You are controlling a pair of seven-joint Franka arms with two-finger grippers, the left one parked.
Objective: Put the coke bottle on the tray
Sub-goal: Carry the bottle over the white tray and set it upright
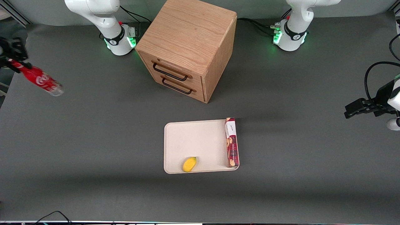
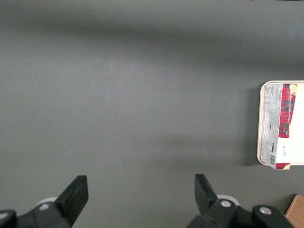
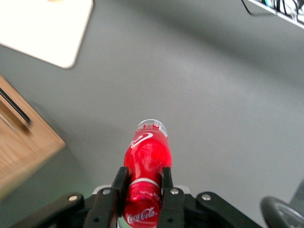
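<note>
Gripper [image 3: 141, 194] sits at the working arm's end of the table, raised above the surface, its two fingers [image 3: 119, 187] clamped on the neck end of the coke bottle [image 3: 145, 164]. In the front view the same gripper [image 1: 14, 61] shows as a dark shape at the frame edge, so its fingers cannot be made out there. The coke bottle [image 1: 40, 80] hangs tilted, cap end in the grip, clear base pointing out and down; it appears to be off the table, though contact cannot be ruled out from this angle.

Tray [image 1: 193, 140] lies flat near the table's middle, nearer the front camera than the wooden drawer cabinet [image 1: 187, 47], and well apart from the bottle. On the tray: a long red biscuit box [image 1: 231, 142] along the edge toward the parked arm's end, and a small yellow fruit-like object [image 1: 189, 164] near the edge closest to the camera.

Wrist view shows one corner of the tray [image 3: 47, 33] and part of the cabinet [image 3: 23, 147].
</note>
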